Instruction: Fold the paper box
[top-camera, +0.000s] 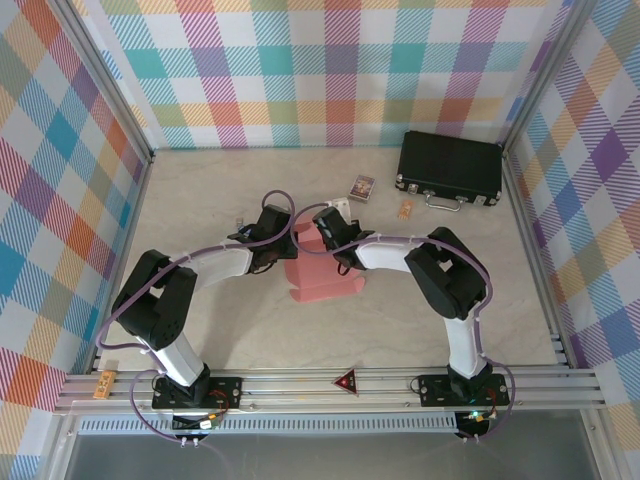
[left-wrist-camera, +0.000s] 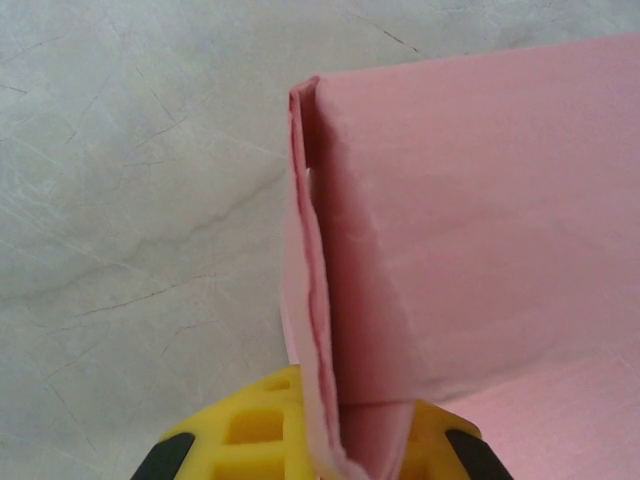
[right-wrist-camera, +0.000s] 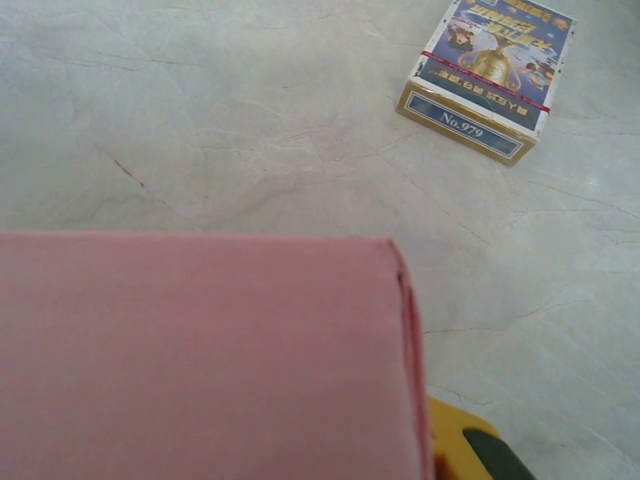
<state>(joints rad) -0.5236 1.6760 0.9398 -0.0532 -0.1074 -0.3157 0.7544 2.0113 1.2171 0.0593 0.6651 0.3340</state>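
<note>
You are looking at a pale marbled table walled in by bright plaid panels. From above, both wrists crowd the middle of it, and their bodies hide the fingertips and part of the paper box, which sits at the table's centre between them.

The left gripper meets the box's left side. In its wrist view the yellow fingers are cut off by the bottom edge, and they are pressed together on a thin doubled flap of the paper box. This flap stands on edge beside a broader pink panel.

From above, the near half of the box lies flat on the table, while the part between the grippers is raised.

The right gripper is at the box's far right corner. In its wrist view the paper box covers the lower left. One yellow finger pokes out just beside the panel's edge and the other is hidden, so you cannot tell whether the fingers are closed on it.

Farther back lies a small printed card packet. At the far right corner sits a black case with its lid down, contents hidden.
</note>
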